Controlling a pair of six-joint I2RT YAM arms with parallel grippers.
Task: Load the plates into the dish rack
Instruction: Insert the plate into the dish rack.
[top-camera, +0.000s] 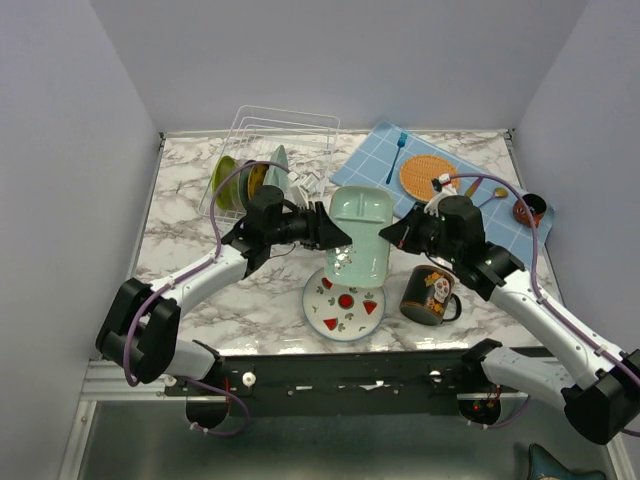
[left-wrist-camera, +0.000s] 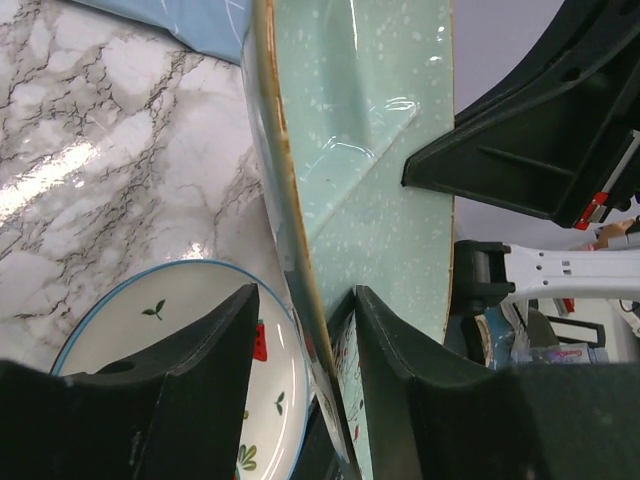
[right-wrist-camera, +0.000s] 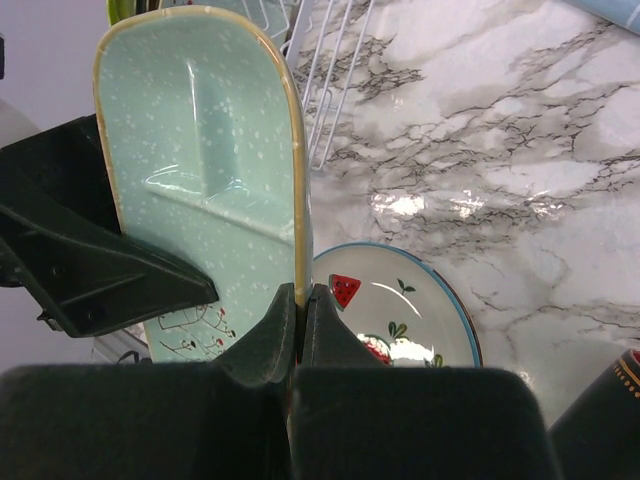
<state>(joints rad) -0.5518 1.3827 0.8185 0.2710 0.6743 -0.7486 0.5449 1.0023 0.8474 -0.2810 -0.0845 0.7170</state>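
A white-and-grey marbled tabletop (top-camera: 180, 190) sits inside plain pale walls (top-camera: 350, 60) on three sides, with a blue mat (top-camera: 375, 150) at the back right and the dish rack (top-camera: 290, 125) at the back left, a yellow plate (top-camera: 258, 178) and others already standing in its slots. The mint-green plate (top-camera: 360, 225) is lifted on edge over the middle of the tabletop, between the two hands. The right hand (top-camera: 395, 237) pinches its rim, fingers closed tight on it. The left hand (top-camera: 335, 232) straddles the opposite rim at a narrow spread: one finger lies against the plate's face, and a sliver of gap shows at the other. Directly below lies the watermelon plate (top-camera: 343, 308), flat near the front edge. A black mug (top-camera: 430, 295) stands just right of it, beneath the right arm. Bare marble lies between the lifted plate and the rack, whose near side is close to the left hand.
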